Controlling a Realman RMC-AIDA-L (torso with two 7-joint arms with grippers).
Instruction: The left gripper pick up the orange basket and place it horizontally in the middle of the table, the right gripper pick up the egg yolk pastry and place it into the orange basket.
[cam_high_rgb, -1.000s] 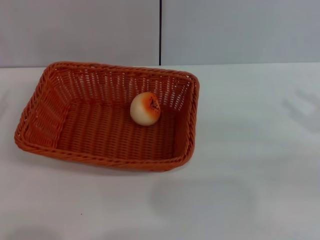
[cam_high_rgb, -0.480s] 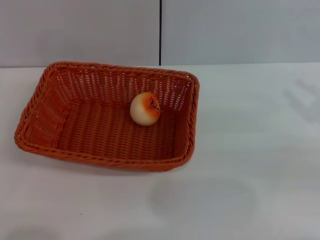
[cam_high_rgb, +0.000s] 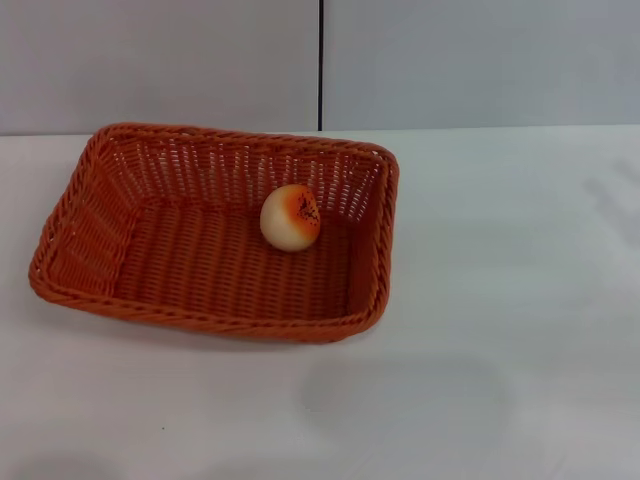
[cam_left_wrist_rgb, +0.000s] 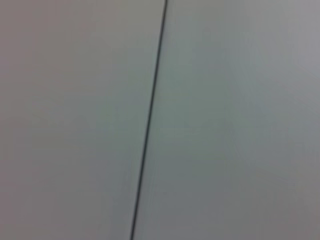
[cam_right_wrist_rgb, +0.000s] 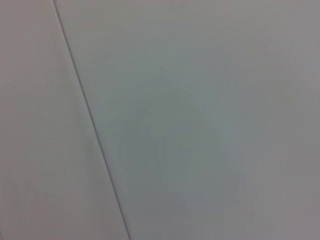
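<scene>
Egg yolk pastry (cam_high_rgb: 290, 217) sits inside the orange basket (cam_high_rgb: 215, 305), on the basket floor, right of the basket's centre and close to the back wall. Orange-red blush patch with dark specks faces up and to the right. It is touching only the woven floor as far as the head view shows, not leaning on a side wall.

Basket rests flat on the white table (cam_high_rgb: 500, 300), long side running left-right, occupying the left and centre of the frame. Open side up, rim level. Its back rim lies near the table's far edge, and its right end is around mid-frame.

Behind the table: a grey wall (cam_high_rgb: 450, 60) with a thin dark vertical seam (cam_high_rgb: 321, 65) just above the basket's right back corner.

Left gripper: not visible in the head view; the left wrist view shows only grey panel with a dark seam (cam_left_wrist_rgb: 149, 120), no fingers. Right gripper: same, the right wrist view shows grey panel and a slanted seam (cam_right_wrist_rgb: 90, 120) only. Finger state of either gripper: cannot tell, neither is in any view.
</scene>
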